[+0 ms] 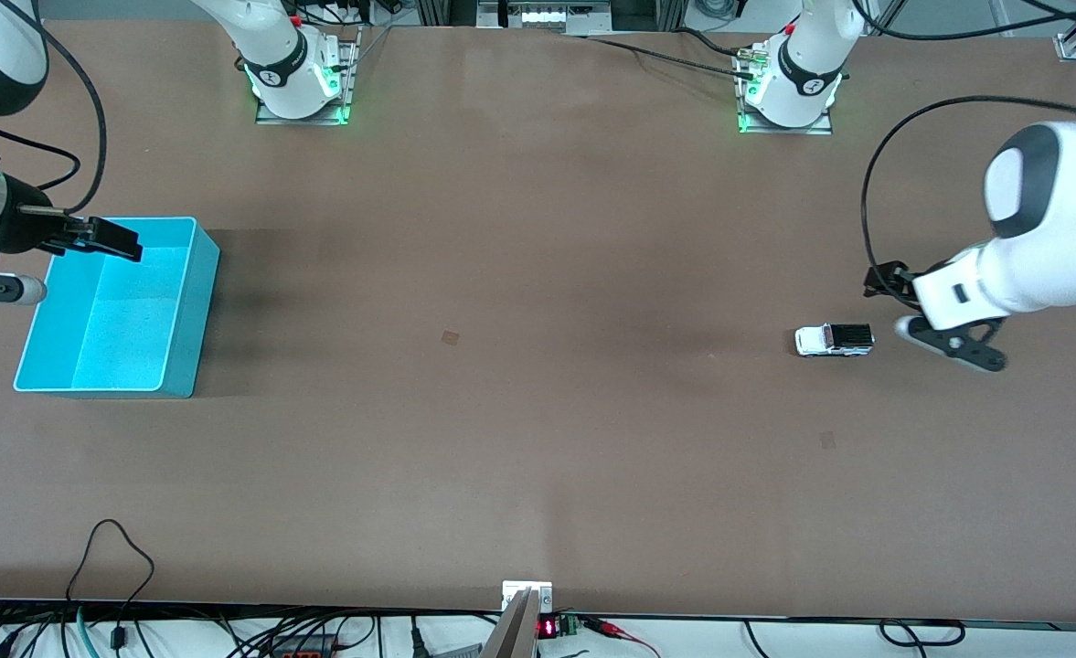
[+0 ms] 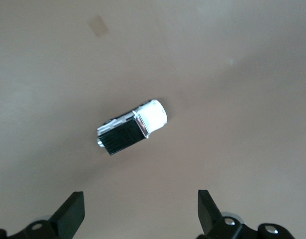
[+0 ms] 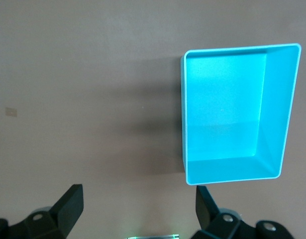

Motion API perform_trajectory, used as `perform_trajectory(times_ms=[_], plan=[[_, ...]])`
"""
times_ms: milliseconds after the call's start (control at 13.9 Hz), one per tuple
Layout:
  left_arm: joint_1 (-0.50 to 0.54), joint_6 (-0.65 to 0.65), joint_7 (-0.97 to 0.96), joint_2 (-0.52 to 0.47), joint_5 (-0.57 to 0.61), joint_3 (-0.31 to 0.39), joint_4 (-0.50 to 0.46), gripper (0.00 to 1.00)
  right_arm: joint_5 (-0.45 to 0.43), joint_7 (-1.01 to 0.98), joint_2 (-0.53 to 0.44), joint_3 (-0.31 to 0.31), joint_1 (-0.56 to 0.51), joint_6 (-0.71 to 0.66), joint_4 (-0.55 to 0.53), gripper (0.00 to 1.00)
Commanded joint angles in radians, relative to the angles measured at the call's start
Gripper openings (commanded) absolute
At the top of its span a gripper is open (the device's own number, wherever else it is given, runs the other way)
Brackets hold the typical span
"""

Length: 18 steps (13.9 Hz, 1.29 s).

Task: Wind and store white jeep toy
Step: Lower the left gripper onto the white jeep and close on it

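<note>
The white jeep toy (image 1: 833,340), with a black roof panel, stands on the bare table toward the left arm's end. It also shows in the left wrist view (image 2: 133,127). My left gripper (image 1: 894,306) hangs open and empty above the table just beside the jeep, toward the table's end; the open gap shows in its wrist view (image 2: 141,214). The turquoise bin (image 1: 192,311) stands empty at the right arm's end and shows in the right wrist view (image 3: 272,114). My right gripper (image 1: 71,263) is open and empty, up over the bin's edge (image 3: 138,211).
Both arm bases (image 1: 300,87) stand along the table edge farthest from the front camera. Cables and a small display (image 1: 547,628) lie along the edge nearest it. Wide bare brown table lies between the bin and the jeep.
</note>
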Motion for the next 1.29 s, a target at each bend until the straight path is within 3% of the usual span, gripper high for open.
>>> perform_trajectory(times_ms=[0, 144, 359, 575, 719, 1006, 1222], plan=[[0.003, 0.049, 0.149, -0.023, 0.053, -0.033, -0.091, 1.00, -0.016, 0.000, 0.014, 0.002, 0.001, -0.020, 0.001, 1.00], [0.005, 0.054, 0.247, -0.019, 0.134, -0.059, -0.107, 1.00, -0.014, -0.005, 0.015, 0.002, 0.007, -0.040, -0.002, 1.00], [0.009, 0.148, 0.473, 0.002, 0.164, -0.077, -0.128, 1.00, -0.004, -0.003, -0.012, 0.005, 0.006, -0.064, -0.101, 1.00], [0.032, 0.319, 0.725, 0.033, 0.162, -0.079, -0.183, 1.00, -0.005, -0.003, -0.160, 0.010, 0.016, 0.095, -0.348, 1.00], [0.064, 0.368, 0.790, 0.049, 0.162, -0.079, -0.209, 1.00, -0.010, -0.003, -0.294, 0.010, 0.016, 0.250, -0.561, 1.00], [0.109, 0.463, 0.907, 0.112, 0.162, -0.079, -0.210, 1.00, -0.010, -0.003, -0.457, 0.011, 0.018, 0.445, -0.830, 1.00], [0.117, 0.486, 0.927, 0.131, 0.162, -0.079, -0.220, 1.00, -0.008, -0.003, -0.474, 0.011, 0.018, 0.461, -0.866, 1.00]])
